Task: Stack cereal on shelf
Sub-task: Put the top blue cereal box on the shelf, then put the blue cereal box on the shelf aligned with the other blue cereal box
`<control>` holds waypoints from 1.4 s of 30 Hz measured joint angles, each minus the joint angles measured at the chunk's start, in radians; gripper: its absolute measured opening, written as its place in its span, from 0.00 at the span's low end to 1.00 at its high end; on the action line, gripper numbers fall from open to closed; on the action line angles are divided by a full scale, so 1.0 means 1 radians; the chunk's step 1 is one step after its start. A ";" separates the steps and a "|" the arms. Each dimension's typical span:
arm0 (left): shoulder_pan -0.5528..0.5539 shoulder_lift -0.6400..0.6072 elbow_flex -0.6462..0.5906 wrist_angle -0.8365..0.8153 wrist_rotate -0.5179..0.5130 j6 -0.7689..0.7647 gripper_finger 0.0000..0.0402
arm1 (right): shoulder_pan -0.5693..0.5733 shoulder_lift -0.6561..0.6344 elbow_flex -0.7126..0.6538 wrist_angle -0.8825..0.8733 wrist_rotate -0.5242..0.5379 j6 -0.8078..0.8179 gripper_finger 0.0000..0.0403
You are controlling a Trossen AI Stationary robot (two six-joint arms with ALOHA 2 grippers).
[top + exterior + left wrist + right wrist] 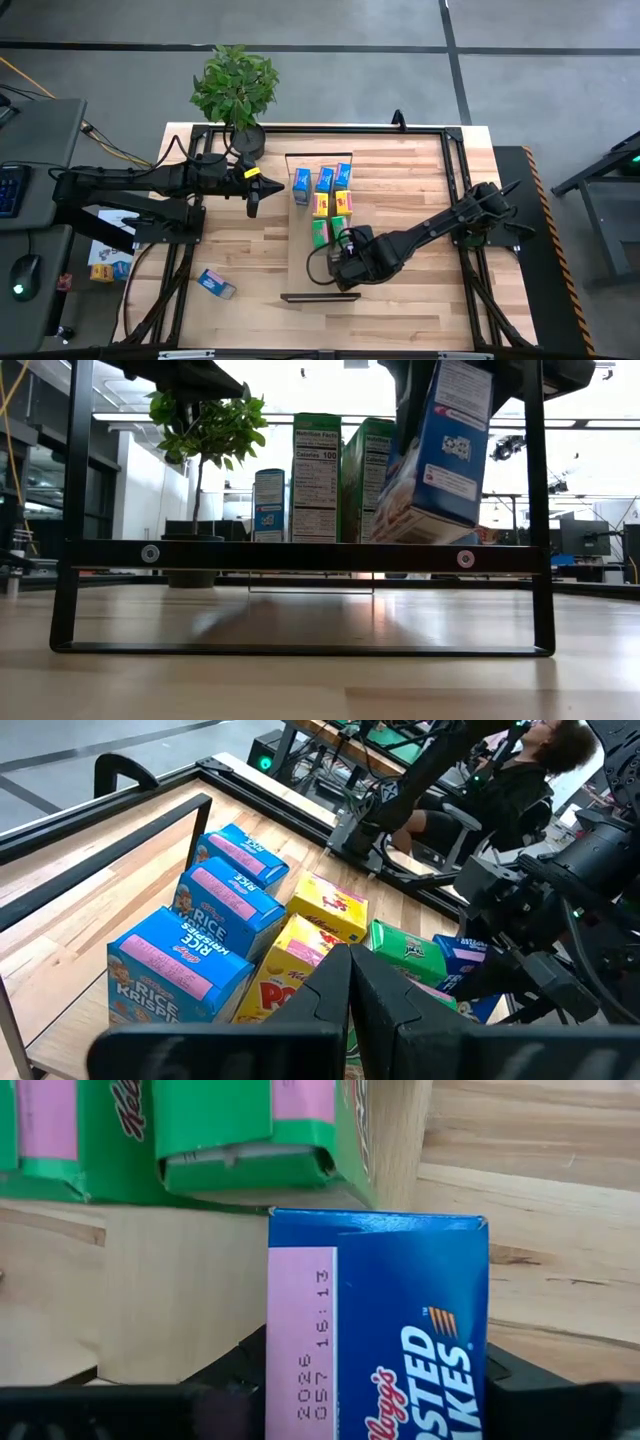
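The shelf (300, 262) is a narrow light-wood board on black brackets, running from the table's near side to its far side. Several small cereal boxes stand upright on its far half: blue ones (324, 180), yellow ones (322, 205) and green ones (320, 233). My right gripper (350, 266) hangs over the shelf's near half, shut on a blue cereal box (440, 450). My left gripper (252, 192) waits shut and empty, left of the shelf. Another blue box (215, 284) lies flat on the table at the near left. My right gripper pinches the blue box between its two fingers (228, 1372), one on each of two opposite sides (300, 1380) near its upper end. The fingers come steeply from above. The box hangs tilted below them; the shelf's edge hides whether its lower end (400, 530) touches the board.
A potted plant (236, 88) stands at the table's far left corner. Black frame rails (455, 190) run along the table's sides. More boxes (105, 263) lie off the table beside the left arm's base. The shelf's near end (320, 288) is bare.
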 joint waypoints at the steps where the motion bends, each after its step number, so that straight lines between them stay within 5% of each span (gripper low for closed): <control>1: 0.000 0.000 0.000 0.000 0.000 0.000 0.00 | 0.000 0.001 0.000 0.001 0.007 0.005 0.39; 7: 0.000 0.000 0.000 0.000 0.000 0.008 0.00 | -0.001 0.001 -0.001 0.008 0.018 -0.003 0.43; 18: 0.000 0.000 0.000 0.000 0.000 0.010 0.00 | 0.002 0.004 -0.002 0.045 -0.009 -0.007 0.63; 42: 0.000 0.000 0.000 0.000 0.000 0.017 0.00 | 0.011 -0.177 -0.002 0.079 0.024 -0.170 0.64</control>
